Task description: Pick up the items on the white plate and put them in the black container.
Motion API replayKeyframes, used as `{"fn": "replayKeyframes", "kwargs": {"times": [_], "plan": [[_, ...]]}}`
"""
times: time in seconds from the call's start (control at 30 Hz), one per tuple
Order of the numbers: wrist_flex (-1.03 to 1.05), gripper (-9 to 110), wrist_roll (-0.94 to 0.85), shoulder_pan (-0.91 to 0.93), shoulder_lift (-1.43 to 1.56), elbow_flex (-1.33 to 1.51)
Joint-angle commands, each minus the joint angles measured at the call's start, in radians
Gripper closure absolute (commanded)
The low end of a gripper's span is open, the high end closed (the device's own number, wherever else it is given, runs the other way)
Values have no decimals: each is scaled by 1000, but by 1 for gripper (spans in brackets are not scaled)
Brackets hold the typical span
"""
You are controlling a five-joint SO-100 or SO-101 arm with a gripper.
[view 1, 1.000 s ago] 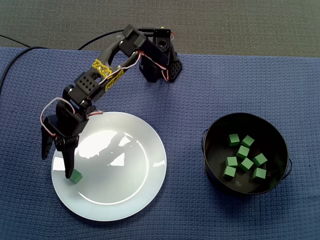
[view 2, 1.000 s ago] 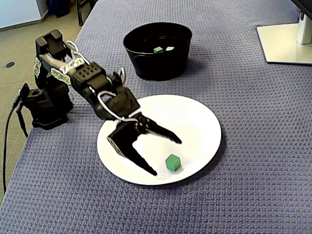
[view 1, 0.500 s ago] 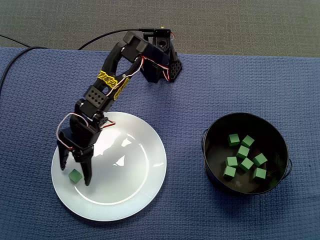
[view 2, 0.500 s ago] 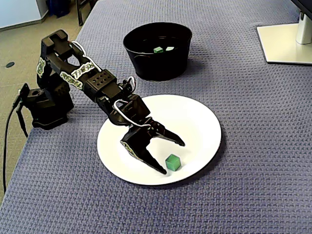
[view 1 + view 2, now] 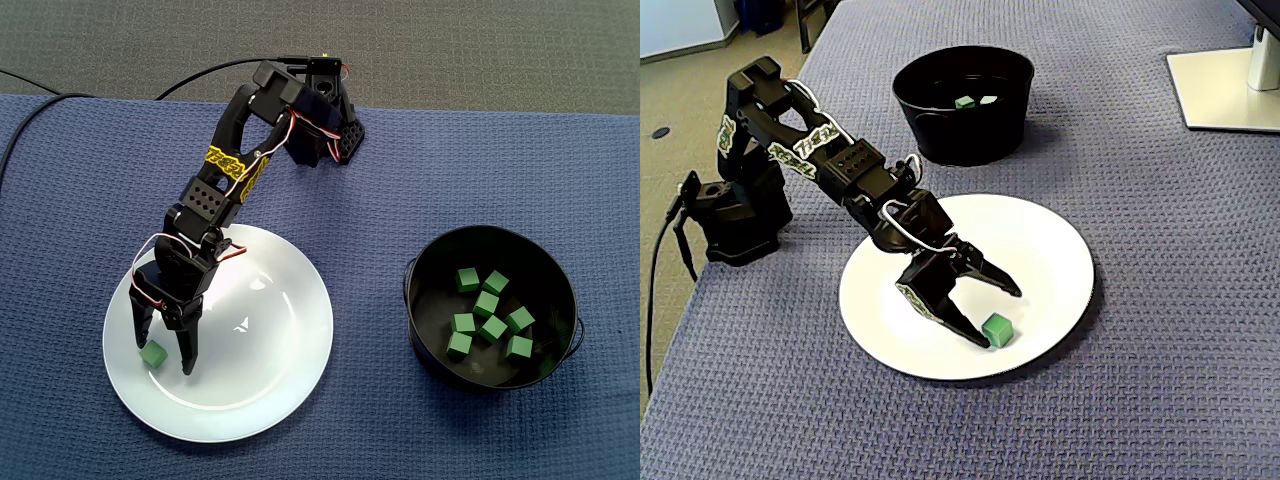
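While the arm [image 5: 226, 168] is reaching down over the white plate [image 5: 290, 340] in a fixed view from above, the gripper [image 5: 164, 358] is pointing to 6 o'clock. Its jaws are standing wide open and are gripping nothing. One green cube [image 5: 152, 353] is lying flat on the plate between the two fingers, closer to the finger at 9 o'clock. I cannot tell if that finger is touching it. The cube is sitting at about 8 o'clock on the plate, near the rim. All its sides are looking the same, so no side is the long one, and it is sitting a bit turned. The black container [image 5: 412, 300] is standing at 3 o'clock from the plate, well apart, with several green cubes [image 5: 487, 305] lying inside.

In a fixed view from the side, the gripper [image 5: 1000, 318] is pointing to about 4 o'clock, with its jaws spread around the green cube [image 5: 996, 331]. The cube is sitting at 5 o'clock on the white plate [image 5: 1050, 250], one corner pointing at the camera. The lower fingertip is right beside it, and I cannot tell if they are touching. The black container [image 5: 960, 135] is standing at 12 o'clock, and its wall is hiding most of the green cubes [image 5: 963, 101] inside.
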Motion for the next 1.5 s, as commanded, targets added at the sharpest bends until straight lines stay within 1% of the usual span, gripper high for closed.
{"fn": "replayKeyframes", "kwargs": {"times": [0.0, 0.07, 0.27, 0.4, 0.57, 0.73, 0.9, 1.07, 1.17, 1.27, 1.33, 1.47], "plan": [[-23, 78, -12, 0, 64, -3], [-26, 82, -9, 3, 60, -3], [-31, 83, -2, 12, 46, -11], [-34, 89, 2, 15, 35, -9], [-41, 101, 6, 17, 28, 6], [-26, 102, 106, 23, 72, 8], [313, 102, 342, 66, 333, -81], [525, 102, 549, 44, 727, -34], [658, 102, 666, -54, 953, -55], [756, 102, 810, -213, 1124, -129], [810, 102, 934, -360, 1123, -270], [1057, 102, 1170, -761, 888, -729]]}}
